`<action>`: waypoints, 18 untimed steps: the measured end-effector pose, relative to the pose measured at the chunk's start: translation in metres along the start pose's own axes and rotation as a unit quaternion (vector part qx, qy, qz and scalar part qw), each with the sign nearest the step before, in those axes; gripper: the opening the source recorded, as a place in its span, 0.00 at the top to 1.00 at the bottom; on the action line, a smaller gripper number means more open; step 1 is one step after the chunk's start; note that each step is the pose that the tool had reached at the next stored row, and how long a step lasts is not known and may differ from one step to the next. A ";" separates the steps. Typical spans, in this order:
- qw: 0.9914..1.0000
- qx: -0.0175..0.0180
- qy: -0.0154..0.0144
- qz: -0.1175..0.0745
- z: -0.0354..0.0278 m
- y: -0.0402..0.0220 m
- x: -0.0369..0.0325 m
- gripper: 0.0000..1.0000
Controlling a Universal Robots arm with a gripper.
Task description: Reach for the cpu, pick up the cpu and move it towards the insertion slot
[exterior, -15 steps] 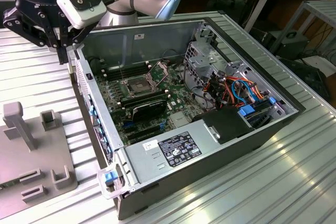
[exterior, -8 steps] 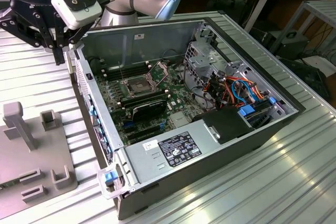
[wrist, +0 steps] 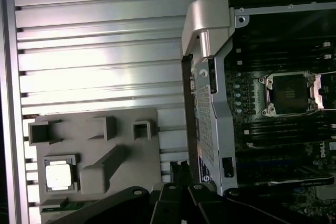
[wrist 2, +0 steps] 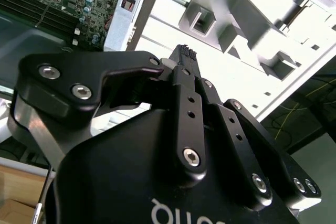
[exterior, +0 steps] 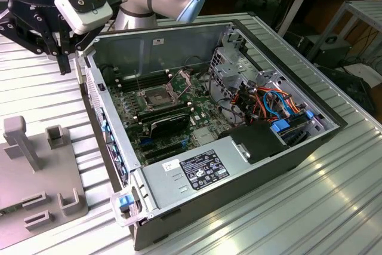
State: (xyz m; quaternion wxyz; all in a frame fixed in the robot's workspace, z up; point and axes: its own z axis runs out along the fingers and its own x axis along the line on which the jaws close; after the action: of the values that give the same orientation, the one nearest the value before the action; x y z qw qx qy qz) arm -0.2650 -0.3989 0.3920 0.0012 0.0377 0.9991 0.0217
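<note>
Cpu (wrist: 59,176): seated in a grey tray (wrist: 142,174) recess, on the exterior view's left of the case wall (wrist: 207,119). Claw (wrist: 179,167): pressed together, empty, near that wall. Insertion slot (wrist: 290,94): inside the case. Risk: the unopened claw likely strikes the chip or clips the wall.

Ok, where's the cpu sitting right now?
In the first wrist view the cpu lies in a square pocket of the grey fixture plate on the slatted table, outside the computer case, beside a raised grey block.
</note>
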 end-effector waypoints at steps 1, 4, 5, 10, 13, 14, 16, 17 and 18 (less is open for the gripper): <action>1.000 0.000 0.000 0.000 0.0001 0.0000 0.0004 0.89; 1.000 0.000 0.001 0.000 0.0002 -0.0001 0.0017 0.89; 1.000 0.000 0.002 0.000 0.0002 -0.0002 0.0021 0.89; 1.000 0.000 0.004 0.000 0.0006 -0.0004 0.0053 0.89; 1.000 0.000 0.006 0.000 0.0007 -0.0007 0.0076 0.89; 1.000 0.000 0.006 0.000 0.0008 -0.0007 0.0082 0.89; 1.000 0.001 0.007 0.000 0.0009 -0.0008 0.0095 0.89; 1.000 0.001 0.007 0.000 0.0010 -0.0009 0.0101 0.89; 1.000 0.000 0.007 0.000 0.0011 -0.0009 0.0106 0.89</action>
State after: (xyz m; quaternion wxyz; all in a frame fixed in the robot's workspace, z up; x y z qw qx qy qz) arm -0.2757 -0.3990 0.3909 -0.0061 0.0378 0.9990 0.0214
